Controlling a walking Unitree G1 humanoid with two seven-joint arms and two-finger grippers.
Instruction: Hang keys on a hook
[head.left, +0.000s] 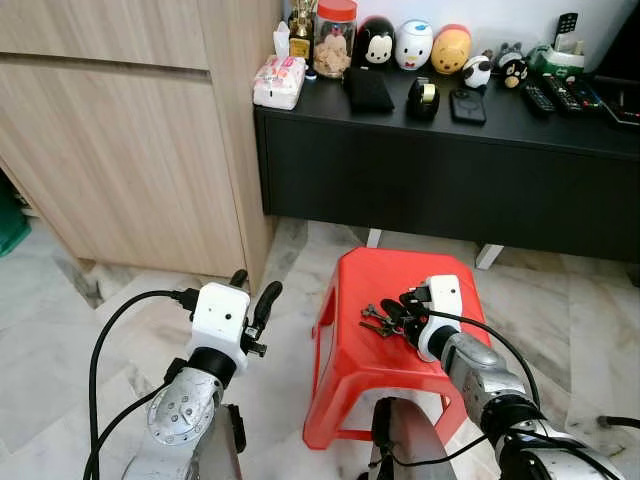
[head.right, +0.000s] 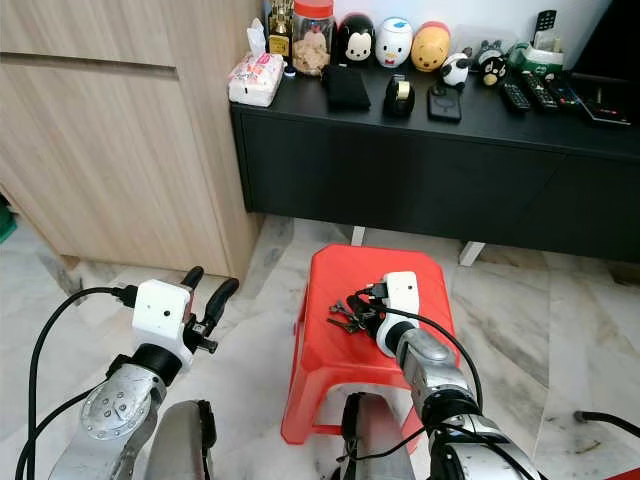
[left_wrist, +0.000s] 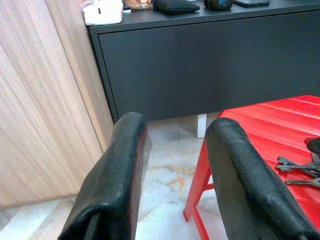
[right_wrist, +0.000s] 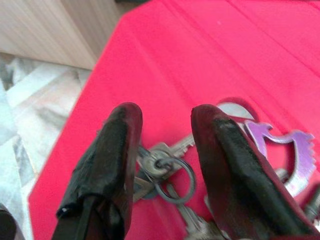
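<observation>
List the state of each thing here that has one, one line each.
keys: lying flat on the stool, not lifted
red stool: upright on the floor
right gripper: jaws open, straddling the key ring
left gripper: jaws open, empty
snack jar: red lid on

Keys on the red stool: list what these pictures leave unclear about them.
- Keys: right wrist view, the bunch's far part hidden behind the right pincer fingers; key count unclear.
- Head views: keys too small for detail.
- Left wrist view: keys cut off at the picture's edge.
</observation>
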